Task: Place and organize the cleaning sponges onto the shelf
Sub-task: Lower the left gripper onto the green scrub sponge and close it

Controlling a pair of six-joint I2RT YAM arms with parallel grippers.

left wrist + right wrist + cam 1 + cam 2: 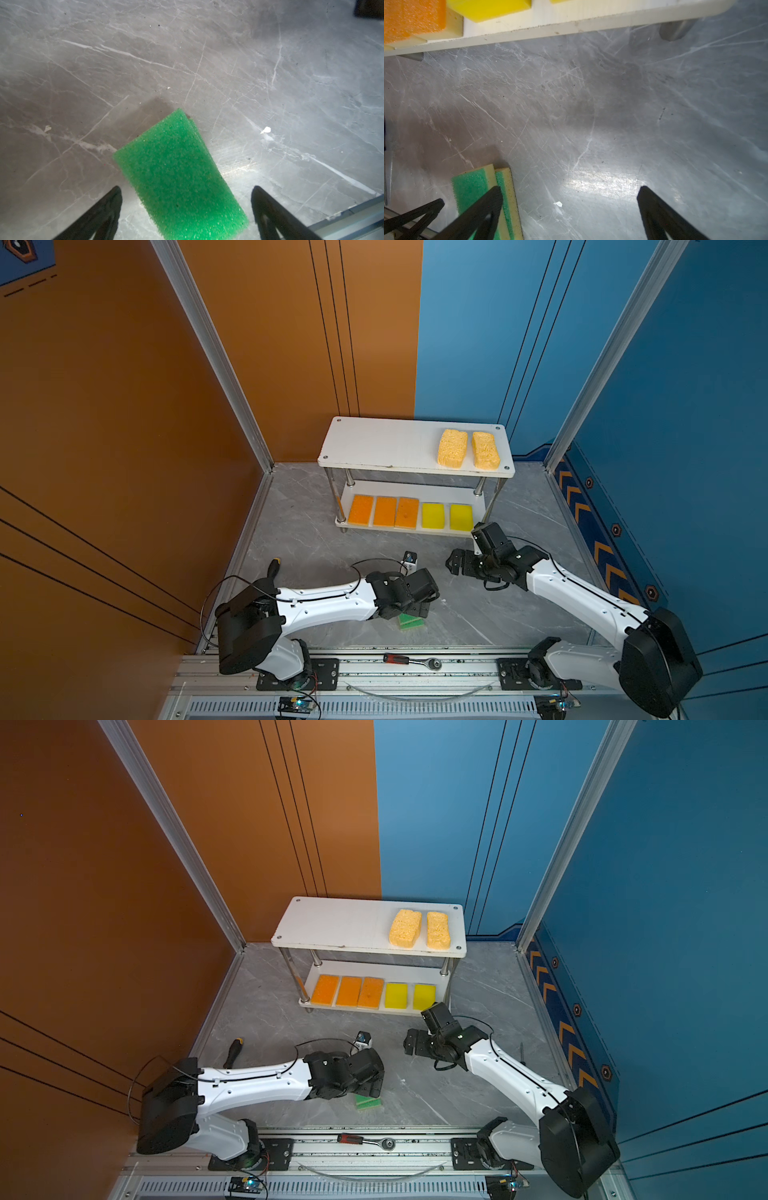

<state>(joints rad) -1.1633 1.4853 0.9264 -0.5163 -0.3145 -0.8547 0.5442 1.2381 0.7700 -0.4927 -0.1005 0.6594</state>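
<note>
Overhead and wrist views of the two-arm workspace. The shelf [382, 448] [332, 925] stands at the centre of both top views, against the back wall where the orange and blue panels meet. Two porous sponges [452, 448] [405, 928] lie side by side, slightly apart, at the right end of its upper board; the rest of that board is bare. On the lower board five more form a single row along the front edge. From the left these are three orange sponges [384, 511] [348, 991], set close together, then two yellow sponges [433, 515] [396, 995] with small gaps between them.

Two green sponges [412, 621] [368, 1102] [178, 176] [473, 187] lie on the grey floor [311, 539] in the lower centre of both top views, well apart from the shelf. One appears to rest partly over the other.

The left gripper [417, 610] [187, 188] points down over this pair. Its jaws are spread wide and straddle the upper green sponge, with floor showing between each finger and the foam. Whether the fingertips touch the floor cannot be told.

The right gripper [453, 565] [409, 1044] [570, 188] sits right of centre in both top views, just below the right end of the lower board. Its jaws are likewise spread, with only bare floor between them.

A screwdriver [274, 568] lies on the floor at lower left in the top views. A ratchet wrench [411, 659] rests on the metal rail [465, 664] along the bottom.
</note>
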